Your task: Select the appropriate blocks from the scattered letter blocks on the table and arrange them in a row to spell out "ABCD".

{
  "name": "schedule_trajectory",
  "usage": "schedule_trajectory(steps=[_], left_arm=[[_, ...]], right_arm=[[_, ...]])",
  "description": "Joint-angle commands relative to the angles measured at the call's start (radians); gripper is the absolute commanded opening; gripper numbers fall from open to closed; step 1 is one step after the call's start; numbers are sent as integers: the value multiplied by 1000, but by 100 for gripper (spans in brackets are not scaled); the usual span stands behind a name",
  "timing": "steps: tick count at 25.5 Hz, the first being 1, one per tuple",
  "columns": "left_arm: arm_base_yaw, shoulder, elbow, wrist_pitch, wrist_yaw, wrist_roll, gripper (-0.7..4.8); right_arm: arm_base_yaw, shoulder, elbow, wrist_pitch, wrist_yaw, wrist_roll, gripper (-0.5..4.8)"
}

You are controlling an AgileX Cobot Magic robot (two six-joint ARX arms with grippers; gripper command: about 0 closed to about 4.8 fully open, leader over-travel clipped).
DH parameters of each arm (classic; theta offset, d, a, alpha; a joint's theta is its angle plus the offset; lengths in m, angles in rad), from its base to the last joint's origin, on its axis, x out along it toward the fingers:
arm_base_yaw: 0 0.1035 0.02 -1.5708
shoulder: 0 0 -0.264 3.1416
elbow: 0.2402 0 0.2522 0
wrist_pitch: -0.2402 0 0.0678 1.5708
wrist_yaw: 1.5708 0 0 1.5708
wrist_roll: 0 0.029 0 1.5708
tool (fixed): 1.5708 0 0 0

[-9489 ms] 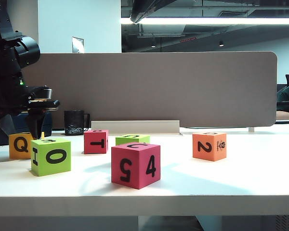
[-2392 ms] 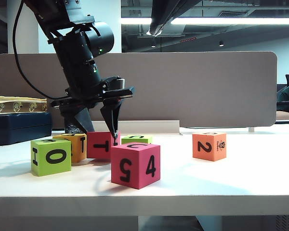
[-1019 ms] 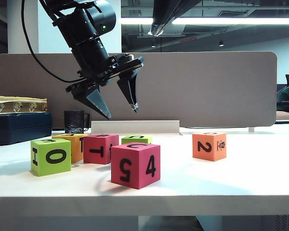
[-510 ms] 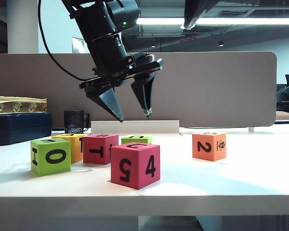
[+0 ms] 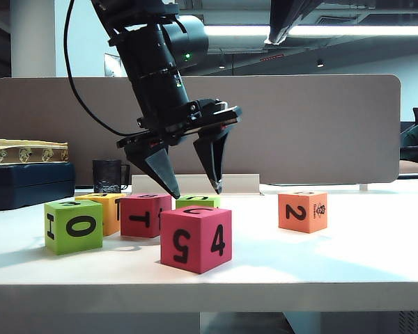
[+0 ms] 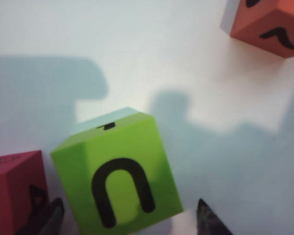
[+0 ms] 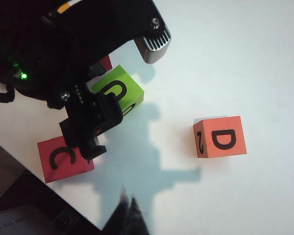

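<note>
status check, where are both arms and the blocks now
Left gripper open, jaws above lime green foam cube. Right gripper shut, high, holding nothing. Red foam cube close beside the lime one.

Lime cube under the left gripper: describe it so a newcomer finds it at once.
On the white table, look behind the big red cube marked 5 and 4, right of the red T cube. There, below the open left gripper, sits the lime cube, mostly hidden. Unlike the other lime cube marked 0, its top bears a U-shaped letter.
</note>
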Motion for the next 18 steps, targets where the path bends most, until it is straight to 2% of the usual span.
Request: schedule_trajectory(steps=[1, 13, 15, 16, 18], left_arm=[[-4, 3, 1, 3, 4, -4, 341], [-5, 46, 1, 29, -4, -4, 339], [-5, 51, 1, 35, -5, -5, 287], [-5, 53, 1, 45, -5, -5, 236], [-5, 53, 1, 58, -8, -4, 231]], right_arm=[[2, -5, 5, 9, -2, -1, -1], [2, -5, 5, 9, -2, -1, -1], [2, -5, 5, 10, -2, -1, -2], [2, -5, 5, 12, -2, -1, -2], [2, -5, 5, 13, -2, -1, -1]])
